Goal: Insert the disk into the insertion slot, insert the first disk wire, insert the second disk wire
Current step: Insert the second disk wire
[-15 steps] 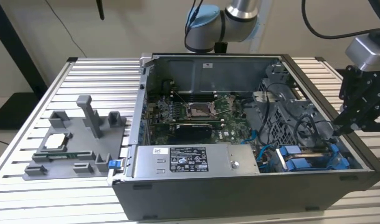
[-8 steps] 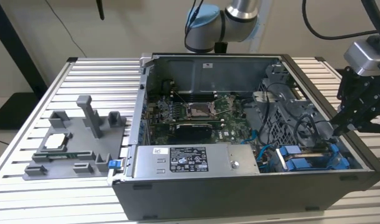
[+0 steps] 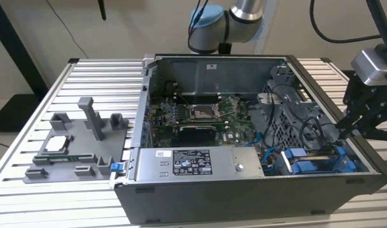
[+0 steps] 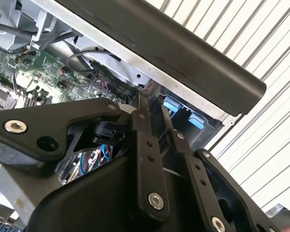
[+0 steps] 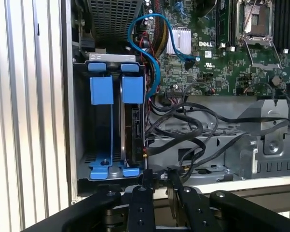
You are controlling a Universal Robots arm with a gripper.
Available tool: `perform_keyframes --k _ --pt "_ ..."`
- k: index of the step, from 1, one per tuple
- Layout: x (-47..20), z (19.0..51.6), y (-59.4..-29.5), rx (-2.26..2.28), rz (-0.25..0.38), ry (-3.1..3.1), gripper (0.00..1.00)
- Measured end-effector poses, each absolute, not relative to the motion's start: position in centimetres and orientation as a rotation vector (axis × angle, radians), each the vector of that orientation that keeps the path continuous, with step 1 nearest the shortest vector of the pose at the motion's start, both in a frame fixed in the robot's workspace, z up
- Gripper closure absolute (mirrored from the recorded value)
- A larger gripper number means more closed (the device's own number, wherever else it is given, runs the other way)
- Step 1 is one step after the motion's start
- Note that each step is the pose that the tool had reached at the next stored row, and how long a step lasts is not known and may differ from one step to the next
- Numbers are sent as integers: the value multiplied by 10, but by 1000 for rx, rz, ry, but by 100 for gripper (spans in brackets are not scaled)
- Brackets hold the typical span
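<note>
The disk (image 5: 135, 129) sits in its blue carrier (image 5: 132, 90) inside the insertion slot (image 5: 82, 121), a grey metal bay at the case's front corner on the exterior view's right. A second blue carrier (image 5: 102, 91) fills the bay beside it. A blue wire (image 5: 152, 58) curves down from the motherboard toward the bay, and black wires (image 5: 183, 126) loop just beside the disk's exposed end. My gripper (image 5: 159, 170) hovers at the case rim, right by that end of the disk and the black wires. It is also seen in the exterior view (image 3: 341, 137) above the blue carriers (image 3: 307, 161).
The open computer case (image 3: 244, 199) lies on a slatted metal table (image 3: 54, 209). A grey labelled power-supply box (image 3: 200, 164) and the motherboard (image 3: 200, 114) fill its middle. A grey fixture tray (image 3: 73, 147) with small parts stands at the exterior view's left. The arm's base (image 3: 231, 23) rises behind the case.
</note>
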State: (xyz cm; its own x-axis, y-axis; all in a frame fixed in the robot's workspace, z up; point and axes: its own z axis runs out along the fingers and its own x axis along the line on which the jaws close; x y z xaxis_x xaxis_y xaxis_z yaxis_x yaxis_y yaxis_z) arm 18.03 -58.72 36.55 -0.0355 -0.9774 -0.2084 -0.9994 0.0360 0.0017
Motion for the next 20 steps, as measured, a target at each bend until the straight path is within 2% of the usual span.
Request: perform_keyframes --k 7,20 --pt "180 365 -599 -2056 260 2134 0" --pt "180 359 -599 -2022 297 2118 0"
